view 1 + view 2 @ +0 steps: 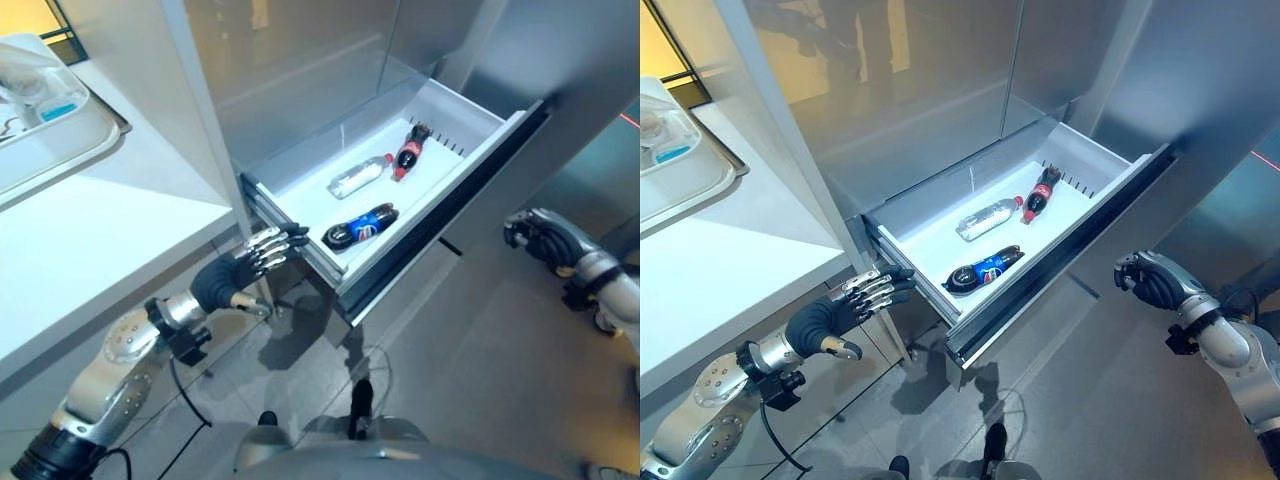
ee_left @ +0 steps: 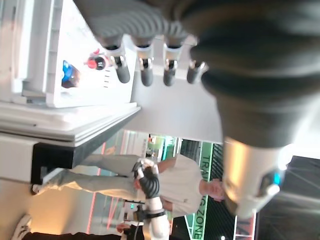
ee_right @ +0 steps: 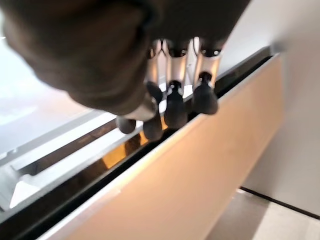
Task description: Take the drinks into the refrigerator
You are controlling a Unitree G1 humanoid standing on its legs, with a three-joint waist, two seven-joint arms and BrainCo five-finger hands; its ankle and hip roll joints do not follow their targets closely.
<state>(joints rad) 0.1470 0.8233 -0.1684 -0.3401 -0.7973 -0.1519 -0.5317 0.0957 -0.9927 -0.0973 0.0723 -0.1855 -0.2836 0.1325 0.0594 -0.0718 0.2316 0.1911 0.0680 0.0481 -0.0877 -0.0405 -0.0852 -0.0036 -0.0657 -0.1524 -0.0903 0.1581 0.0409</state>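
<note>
Three drinks (image 1: 983, 270) lay in the open drawer (image 1: 1110, 170), so my left hand (image 1: 243, 271), fingers relaxed and holding nothing, waited beside its near-left corner; my curled, empty right hand (image 1: 1148, 279) faced the front panel.

tray (image 1: 95, 140) cut off, person (image 2: 170, 182) blurred
</note>
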